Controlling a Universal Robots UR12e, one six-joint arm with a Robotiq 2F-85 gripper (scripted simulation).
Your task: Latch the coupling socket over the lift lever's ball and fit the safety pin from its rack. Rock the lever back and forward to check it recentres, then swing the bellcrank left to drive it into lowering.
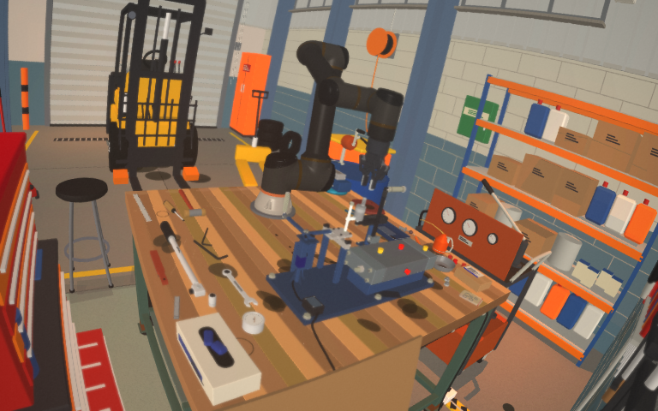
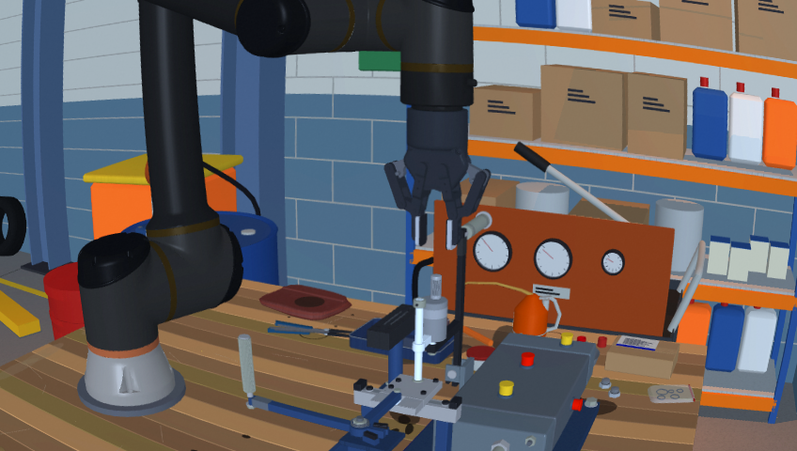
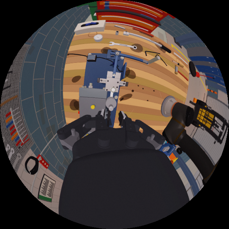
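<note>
The grey coupling socket (image 2: 434, 307) sits on its holder just behind the thin white lift lever (image 2: 418, 346), which stands upright from the grey block (image 2: 411, 393) on the blue fixture. My gripper (image 2: 433, 233) hangs well above the socket, open and holding nothing. A black upright post (image 2: 460, 304) with a grey cross handle (image 2: 475, 223) rises beside my right finger. The bellcrank arm (image 2: 302, 407) runs left along the bench to a grey upright handle (image 2: 245, 364). I cannot pick out the safety pin.
The black post stands close beside my fingers. The grey valve box (image 2: 528, 391) with red and yellow buttons lies right of the lever, and the orange gauge panel (image 2: 551, 262) behind it. Wrenches and loose tools (image 1: 194, 261) lie on the bench's left half.
</note>
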